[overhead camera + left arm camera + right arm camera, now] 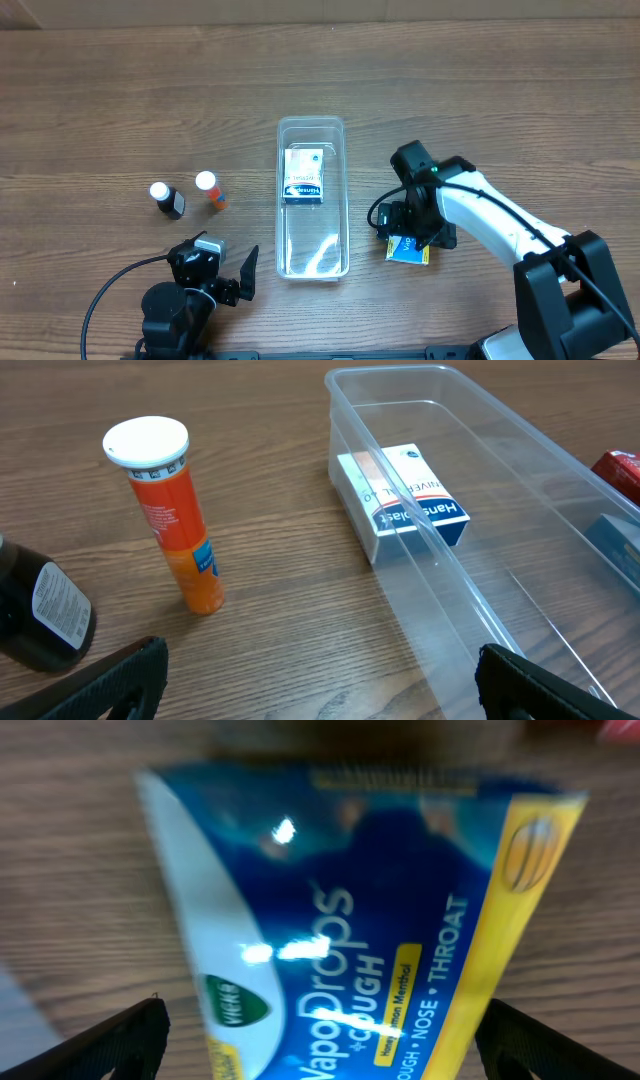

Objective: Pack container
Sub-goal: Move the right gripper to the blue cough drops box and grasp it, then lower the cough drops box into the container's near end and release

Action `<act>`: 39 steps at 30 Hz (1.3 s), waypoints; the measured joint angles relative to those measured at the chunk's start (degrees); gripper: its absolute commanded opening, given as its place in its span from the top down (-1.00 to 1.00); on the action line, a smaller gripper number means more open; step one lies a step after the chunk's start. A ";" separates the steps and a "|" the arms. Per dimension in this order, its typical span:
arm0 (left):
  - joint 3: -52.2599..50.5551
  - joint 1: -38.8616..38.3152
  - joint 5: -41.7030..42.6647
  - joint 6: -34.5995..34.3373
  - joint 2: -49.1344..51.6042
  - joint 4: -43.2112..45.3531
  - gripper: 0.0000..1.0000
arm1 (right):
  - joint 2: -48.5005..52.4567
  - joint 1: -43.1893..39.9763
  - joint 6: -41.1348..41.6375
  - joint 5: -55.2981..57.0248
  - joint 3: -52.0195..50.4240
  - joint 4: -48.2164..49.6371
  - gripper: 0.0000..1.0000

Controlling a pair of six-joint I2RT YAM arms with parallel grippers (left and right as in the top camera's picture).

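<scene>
The clear plastic container lies lengthwise at the table's middle, with a white and blue box inside its far half; both show in the left wrist view, container and box. My right gripper is open, straddling a blue and yellow cough-drop packet lying on the table just right of the container. My left gripper is open and empty near the front edge, left of the container. An orange tube and a dark bottle stand left of the container.
In the left wrist view the orange tube stands upright, the dark bottle is at the left edge, and a red item shows beyond the container's right wall. Cables trail from both arms.
</scene>
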 measured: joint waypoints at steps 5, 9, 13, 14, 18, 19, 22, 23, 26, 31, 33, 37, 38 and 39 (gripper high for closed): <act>0.00 0.00 0.00 0.00 0.00 0.00 -1.00 | -0.02 0.02 2.32 -0.46 -3.56 3.69 -0.30; 0.00 -0.02 0.00 -0.02 0.00 0.04 -1.00 | -0.22 0.00 2.64 0.48 1.07 -3.43 -0.31; 0.00 0.00 0.00 0.00 0.00 0.07 -1.00 | -0.74 0.83 2.34 4.96 18.40 -16.09 -0.41; 0.00 0.00 0.00 0.00 0.00 0.04 -1.00 | -1.22 1.33 2.21 5.73 23.63 -17.75 -0.45; 0.00 0.00 0.02 -0.02 0.00 0.00 -1.00 | -3.87 4.44 1.64 7.06 38.66 -19.47 -0.52; 0.00 0.00 0.00 0.00 0.00 0.02 -1.00 | -5.27 6.21 1.44 6.95 41.35 -18.43 -0.54; 0.00 0.00 0.00 0.00 0.00 0.00 -1.00 | -5.55 10.36 1.77 6.54 41.35 -13.66 -0.56; 0.00 0.00 0.00 0.00 0.00 0.02 -1.00 | -4.46 12.15 2.38 6.40 40.98 -11.58 -0.56; 0.00 0.00 0.00 0.00 0.00 0.02 -1.00 | 2.69 16.81 4.15 5.68 39.30 -5.79 -0.57; 0.00 0.00 0.00 0.00 0.00 0.00 -1.00 | 16.94 19.65 5.70 4.83 38.14 0.76 -0.55; 0.00 0.00 0.00 0.00 0.00 0.00 -1.00 | 19.65 19.39 5.99 4.87 37.53 0.90 -0.54; 0.00 0.00 0.00 0.00 0.00 0.02 -1.00 | 19.76 19.06 6.49 4.90 37.55 -1.09 -0.54; 0.00 0.00 0.00 0.00 0.00 0.00 -1.00 | 19.69 19.08 6.91 4.63 37.57 -3.52 -0.54; 0.00 0.00 0.00 0.00 0.00 0.00 -1.00 | 19.61 19.08 7.32 3.98 37.57 -6.29 -0.54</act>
